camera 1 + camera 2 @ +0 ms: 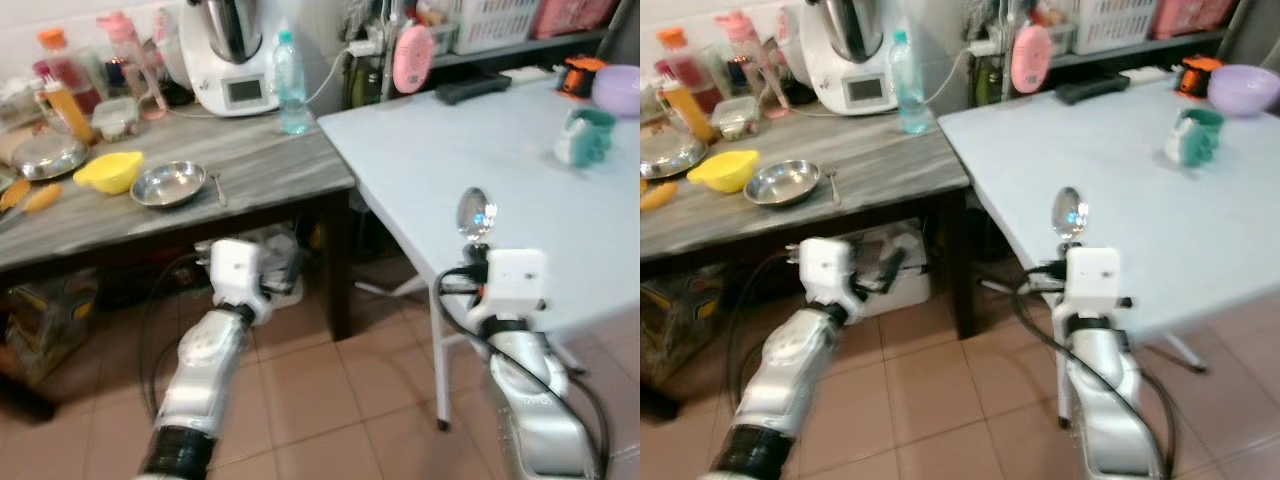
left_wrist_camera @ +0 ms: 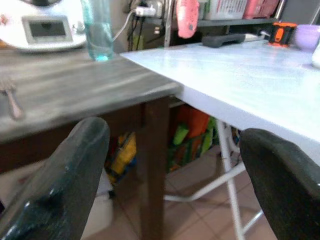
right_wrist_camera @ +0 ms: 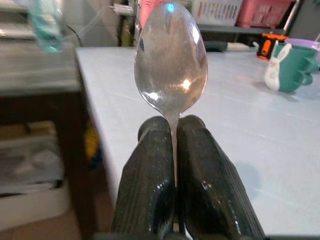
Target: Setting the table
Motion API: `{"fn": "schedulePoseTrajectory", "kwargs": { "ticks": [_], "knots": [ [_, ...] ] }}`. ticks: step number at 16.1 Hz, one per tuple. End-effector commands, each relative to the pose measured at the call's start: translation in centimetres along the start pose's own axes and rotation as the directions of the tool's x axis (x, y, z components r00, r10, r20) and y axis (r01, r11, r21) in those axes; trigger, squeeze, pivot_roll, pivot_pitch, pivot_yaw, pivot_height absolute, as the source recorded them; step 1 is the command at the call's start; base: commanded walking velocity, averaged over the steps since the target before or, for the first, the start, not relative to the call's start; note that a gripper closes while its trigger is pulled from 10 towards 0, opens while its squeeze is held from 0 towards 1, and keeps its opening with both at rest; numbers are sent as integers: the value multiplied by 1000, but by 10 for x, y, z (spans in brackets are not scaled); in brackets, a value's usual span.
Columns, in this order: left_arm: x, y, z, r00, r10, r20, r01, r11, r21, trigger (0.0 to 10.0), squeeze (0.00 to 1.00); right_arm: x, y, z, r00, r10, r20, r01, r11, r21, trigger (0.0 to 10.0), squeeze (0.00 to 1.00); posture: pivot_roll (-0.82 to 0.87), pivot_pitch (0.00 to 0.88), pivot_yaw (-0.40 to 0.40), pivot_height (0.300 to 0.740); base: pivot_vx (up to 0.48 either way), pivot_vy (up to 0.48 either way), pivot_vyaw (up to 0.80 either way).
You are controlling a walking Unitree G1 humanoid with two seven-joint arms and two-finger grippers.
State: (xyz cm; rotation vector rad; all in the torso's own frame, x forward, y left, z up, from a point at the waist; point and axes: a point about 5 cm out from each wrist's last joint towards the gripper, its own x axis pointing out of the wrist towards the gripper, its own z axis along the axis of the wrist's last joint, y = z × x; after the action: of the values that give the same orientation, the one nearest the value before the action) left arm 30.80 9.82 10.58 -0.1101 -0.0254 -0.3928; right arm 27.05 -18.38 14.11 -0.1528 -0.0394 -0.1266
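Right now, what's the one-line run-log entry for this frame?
phase: carrying spoon | right gripper: shut on spoon, at white table edge | left gripper: open, idle, by wooden table

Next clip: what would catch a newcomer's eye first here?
The spoon, clamped upright between the right gripper's fingers, its bowl raised at the near edge of the white table. Further back on that table stands a teal mug. The left gripper is held open, level, a little above the height of the grey wooden table's top.
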Motion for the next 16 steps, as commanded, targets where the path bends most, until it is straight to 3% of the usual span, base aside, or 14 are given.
{"fn": "schedulePoseTrajectory", "kwargs": {
  "ticks": [1,5,13,16],
  "knots": [
    [-3,13,4,1000,27,6,-28,999,25,10000,0,1,9,8,999,20,31,-21,1000,19,10000,0,-169,18,73,740,349,0,600],
    [-3,13,4,1000,26,5,-26,999,24,10000,0,1,9,8,999,22,30,-22,1000,16,10000,0,-170,16,73,740,346,0,0],
    [-3,13,4,1000,20,4,-21,999,27,10000,0,1,11,8,999,29,31,-30,999,19,10000,0,-166,15,73,740,339,0,759],
    [-2,12,4,1000,18,4,-18,999,28,10000,0,1,9,8,999,20,32,-21,999,29,10000,0,-165,15,75,740,335,0,175]
  ]
}}
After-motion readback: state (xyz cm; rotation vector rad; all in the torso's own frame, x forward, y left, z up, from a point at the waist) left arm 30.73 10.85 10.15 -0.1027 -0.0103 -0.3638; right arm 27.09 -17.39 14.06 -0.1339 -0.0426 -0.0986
